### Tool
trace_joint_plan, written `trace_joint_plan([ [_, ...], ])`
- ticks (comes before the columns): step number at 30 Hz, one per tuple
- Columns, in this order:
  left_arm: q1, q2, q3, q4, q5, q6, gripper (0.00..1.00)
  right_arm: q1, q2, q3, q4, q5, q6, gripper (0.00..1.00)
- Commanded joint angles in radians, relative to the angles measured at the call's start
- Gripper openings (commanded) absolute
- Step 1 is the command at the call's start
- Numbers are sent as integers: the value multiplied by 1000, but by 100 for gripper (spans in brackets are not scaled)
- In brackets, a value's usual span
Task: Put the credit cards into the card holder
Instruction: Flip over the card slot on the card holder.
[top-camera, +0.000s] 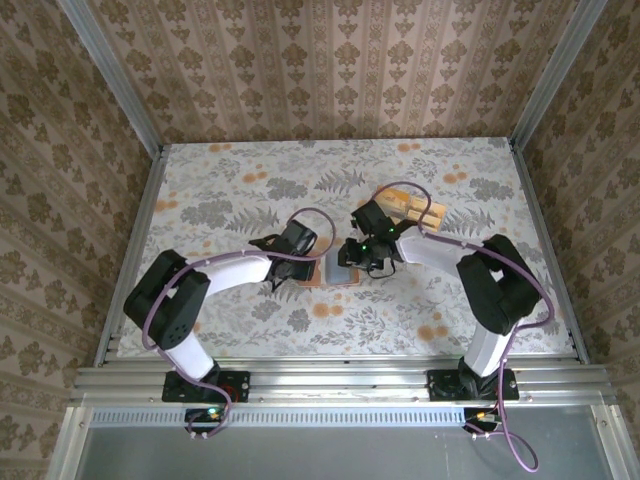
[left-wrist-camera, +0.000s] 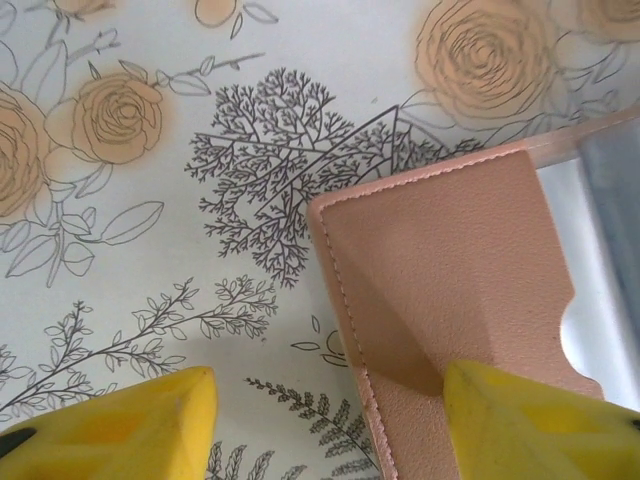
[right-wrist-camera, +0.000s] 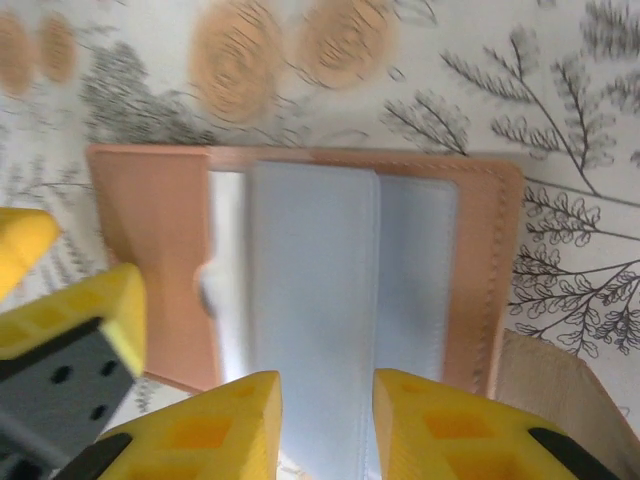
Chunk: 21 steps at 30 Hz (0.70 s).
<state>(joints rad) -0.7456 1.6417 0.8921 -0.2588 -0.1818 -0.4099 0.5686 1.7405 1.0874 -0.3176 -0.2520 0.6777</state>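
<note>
Pink leather card holder (left-wrist-camera: 450, 270) open, pockets look unfilled, loading all ahead — left gripper (left-wrist-camera: 325, 385) wide; right gripper (right-wrist-camera: 327, 390) narrow, hold unclear

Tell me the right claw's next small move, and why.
Probably open the right claw a little more and move it back from the pale strip lying between its fingers, away from the open card holder. The holder lies spread open, and the left claw, open, has one finger over its pink flap, seemingly steadying it. Whether the strip is actually gripped, I cannot tell.
</note>
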Motion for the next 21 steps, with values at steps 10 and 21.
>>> trace_joint_plan([
  [10, 3, -33, 40, -28, 20, 1, 66, -21, -48, 108, -109, 40, -73, 32],
  [21, 2, -72, -25, -14, 5, -12, 67, 5, 59, 71, -27, 13, -34, 32],
])
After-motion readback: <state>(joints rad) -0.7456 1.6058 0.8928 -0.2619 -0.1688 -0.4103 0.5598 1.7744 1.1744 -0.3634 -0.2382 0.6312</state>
